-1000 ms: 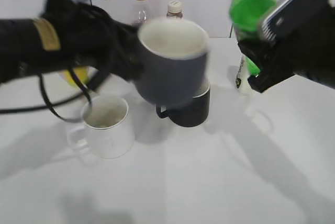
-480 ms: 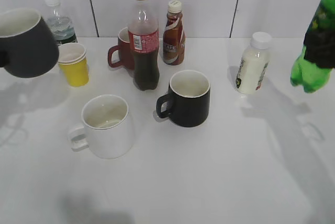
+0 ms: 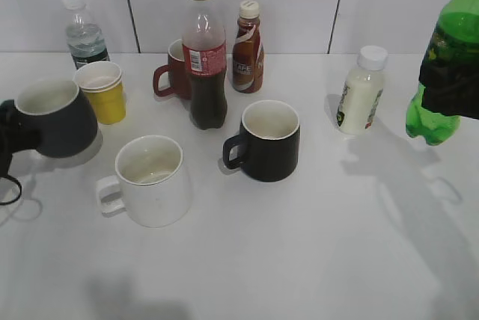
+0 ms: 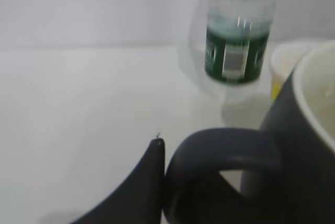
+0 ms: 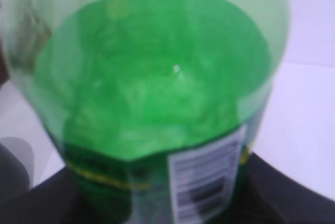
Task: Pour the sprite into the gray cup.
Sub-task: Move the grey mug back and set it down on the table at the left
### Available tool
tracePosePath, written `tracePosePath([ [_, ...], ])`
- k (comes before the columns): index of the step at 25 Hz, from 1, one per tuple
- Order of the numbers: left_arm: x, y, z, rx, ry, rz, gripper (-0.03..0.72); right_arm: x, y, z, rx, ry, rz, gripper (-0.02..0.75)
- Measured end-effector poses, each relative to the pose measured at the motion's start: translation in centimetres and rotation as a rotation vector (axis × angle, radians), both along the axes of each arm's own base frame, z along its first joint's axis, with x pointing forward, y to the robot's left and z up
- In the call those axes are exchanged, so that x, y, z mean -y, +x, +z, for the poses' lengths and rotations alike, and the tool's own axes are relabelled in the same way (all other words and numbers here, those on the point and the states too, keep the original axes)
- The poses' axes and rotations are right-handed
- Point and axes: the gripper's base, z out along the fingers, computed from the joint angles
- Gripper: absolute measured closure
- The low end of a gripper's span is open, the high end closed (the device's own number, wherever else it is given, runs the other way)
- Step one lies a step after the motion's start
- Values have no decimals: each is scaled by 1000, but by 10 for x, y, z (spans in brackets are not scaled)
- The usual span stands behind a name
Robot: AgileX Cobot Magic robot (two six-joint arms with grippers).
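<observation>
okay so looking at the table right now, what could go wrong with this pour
The gray cup sits at the far left edge and the sprite hangs at the far right, so either may clip the cola bottle or black mug when they are brought together. The sprite looks uncapped and tilted, so it might spill early. The cup is held by its handle and could swing.

There were four mugs: gray (image 3: 56, 117), white (image 3: 153, 179), black (image 3: 269, 139), red (image 3: 174, 71). There were five bottles and one yellow paper cup (image 3: 102, 91).
</observation>
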Motion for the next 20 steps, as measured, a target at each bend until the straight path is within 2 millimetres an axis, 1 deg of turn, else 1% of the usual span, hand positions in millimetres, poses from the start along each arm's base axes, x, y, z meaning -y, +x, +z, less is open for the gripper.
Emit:
tracePosePath([
  [4, 2, -2, -21, -55, 2, -23, 622, 0, 0, 0, -2, 12, -2, 361],
  [7, 3, -3, -31, -83, 0, -36, 623, 0, 0, 0, -3, 17, -4, 361],
  [10, 3, -3, -32, -75, -1, -41, 623, 0, 0, 0, -5, 26, -7, 361],
  [12, 4, -3, -33, -70, -2, -45, 608, 0, 0, 0, -6, 34, -9, 361],
  [16, 7, -3, -31, -57, -7, -78, 527, 0, 0, 0, -6, 40, -10, 361],
  [20, 10, -2, -23, -28, -4, -115, 492, 0, 0, 0, -7, 45, -12, 361],
])
